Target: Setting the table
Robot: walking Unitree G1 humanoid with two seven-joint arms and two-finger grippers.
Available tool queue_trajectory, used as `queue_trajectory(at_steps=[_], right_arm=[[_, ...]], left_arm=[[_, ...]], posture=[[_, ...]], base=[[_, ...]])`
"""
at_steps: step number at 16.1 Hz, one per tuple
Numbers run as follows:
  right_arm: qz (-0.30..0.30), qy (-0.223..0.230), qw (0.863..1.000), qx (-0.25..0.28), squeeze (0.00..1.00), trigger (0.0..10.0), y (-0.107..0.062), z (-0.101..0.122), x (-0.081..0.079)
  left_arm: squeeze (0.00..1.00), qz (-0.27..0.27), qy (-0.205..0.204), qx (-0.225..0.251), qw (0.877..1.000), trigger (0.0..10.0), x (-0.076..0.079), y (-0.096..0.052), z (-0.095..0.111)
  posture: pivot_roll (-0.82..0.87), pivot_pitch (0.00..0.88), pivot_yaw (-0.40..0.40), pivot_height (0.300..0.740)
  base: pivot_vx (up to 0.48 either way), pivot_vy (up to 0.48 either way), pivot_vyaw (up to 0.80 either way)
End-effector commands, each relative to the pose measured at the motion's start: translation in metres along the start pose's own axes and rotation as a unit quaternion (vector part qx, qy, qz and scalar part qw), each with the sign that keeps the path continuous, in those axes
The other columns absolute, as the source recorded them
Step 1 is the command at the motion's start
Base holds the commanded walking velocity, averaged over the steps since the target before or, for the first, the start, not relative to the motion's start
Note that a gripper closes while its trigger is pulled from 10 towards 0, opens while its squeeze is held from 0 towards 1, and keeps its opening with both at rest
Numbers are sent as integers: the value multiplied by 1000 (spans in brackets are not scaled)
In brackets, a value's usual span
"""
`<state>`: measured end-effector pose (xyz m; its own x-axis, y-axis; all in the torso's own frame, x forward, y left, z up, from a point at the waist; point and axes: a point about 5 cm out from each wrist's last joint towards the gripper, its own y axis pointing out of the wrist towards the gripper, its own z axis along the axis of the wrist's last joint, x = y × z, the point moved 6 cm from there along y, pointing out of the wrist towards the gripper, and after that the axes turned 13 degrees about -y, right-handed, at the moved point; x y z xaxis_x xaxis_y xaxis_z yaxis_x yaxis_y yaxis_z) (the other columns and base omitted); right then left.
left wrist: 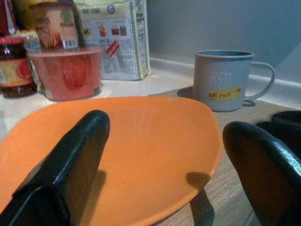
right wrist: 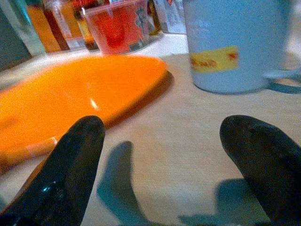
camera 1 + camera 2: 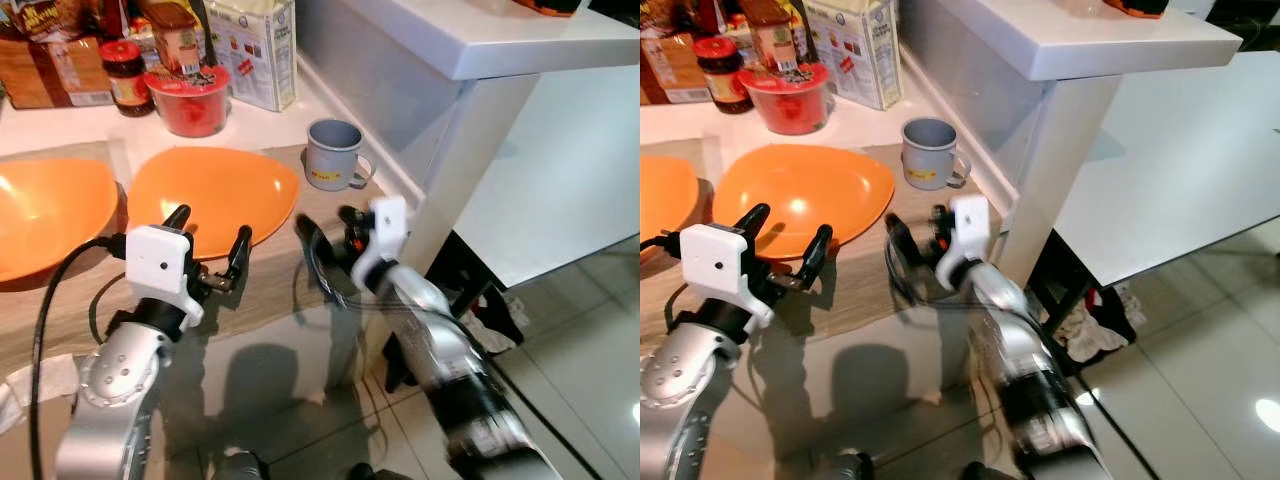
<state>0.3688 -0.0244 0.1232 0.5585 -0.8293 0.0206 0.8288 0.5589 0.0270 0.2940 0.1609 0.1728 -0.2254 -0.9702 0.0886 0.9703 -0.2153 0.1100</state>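
Wooden tabletop (image 3: 270,290) beside a white counter (image 3: 480,40). 2 orange plates on it: near orange plate (image 3: 215,195) centre, second orange plate (image 3: 45,210) further to the robot's left, partly cut by the frame edge. Grey enamel mug (image 3: 333,153) stands upright just beyond the near plate's right rim, handle turned right, yellow sticker on its side, apart from the plate. Left gripper (image 3: 208,243) hovers at the near edge of the near orange plate, its 2 black fingers spread wide with nothing between them; wrist view shows the plate's rim lying in the gap between the fingers (image 1: 70,160). Right gripper (image 3: 325,235) sits just right of that plate, low over the wood, mug ahead of it and near; fingers parted, empty, arm blurred. Behind the plates: red plastic tub (image 3: 190,100), dark jar with red lid (image 3: 125,75), printed carton (image 3: 255,50).
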Motion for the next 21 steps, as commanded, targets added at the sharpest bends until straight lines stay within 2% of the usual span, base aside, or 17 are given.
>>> queue_trajectory(at_steps=[1,3,5,6,7,8,9,10,12,14,15,18,21], right_arm=[[-17,-46,999,2,0,10000,-11,8,14],[-38,-81,996,21,0,10000,-30,24,26],[-67,-115,991,30,0,10000,-53,32,39],[-94,-129,987,26,0,10000,-69,32,49],[-109,-143,984,16,0,10000,-81,27,54],[-129,-150,980,-3,0,10000,-96,17,59],[-141,-137,980,-18,0,10000,-102,8,60],[-148,-124,981,-24,0,10000,-103,4,58],[-143,-119,982,-33,0,10000,-103,-3,53],[-140,-116,983,-38,0,10000,-104,-5,51],[-138,-115,983,-41,0,10000,-104,-7,50],[-134,-118,983,-41,0,10000,-102,-6,49],[-131,-116,984,-41,0,10000,-99,-8,47]], left_arm=[[0,-3,-3,1,1000,10000,6,4,-3],[0,-3,-6,1,1000,10000,9,4,-6],[0,9,0,-11,1000,10000,3,2,-12],[0,17,-2,-24,1000,10000,-2,0,-17],[0,30,-3,-31,999,10000,-10,0,-20],[0,60,-6,-37,997,10000,-29,2,-21],[0,87,-6,-33,996,10000,-49,5,-15],[0,102,6,-26,994,10000,-62,8,-5],[0,107,26,-9,994,10000,-71,13,16],[0,107,19,-5,994,10000,-70,15,20],[0,94,18,-1,995,10000,-62,18,21],[0,81,6,7,997,10000,-51,22,27],[0,27,-9,16,999,10000,-20,28,34]], posture=[[126,43,-110,740],[121,41,-118,740],[117,43,-118,740],[115,43,-113,740],[108,43,-104,740],[106,42,-98,740],[102,42,-87,740],[104,43,-82,740],[111,51,-81,740],[115,51,-85,740],[117,50,-87,740],[118,43,-86,740],[123,35,-79,740]], base=[[0,0,0],[0,0,0],[0,0,0],[0,0,0],[0,0,0],[0,0,0],[0,0,0],[0,0,0],[0,0,0],[0,0,0],[0,0,0],[0,0,0],[0,0,0]])
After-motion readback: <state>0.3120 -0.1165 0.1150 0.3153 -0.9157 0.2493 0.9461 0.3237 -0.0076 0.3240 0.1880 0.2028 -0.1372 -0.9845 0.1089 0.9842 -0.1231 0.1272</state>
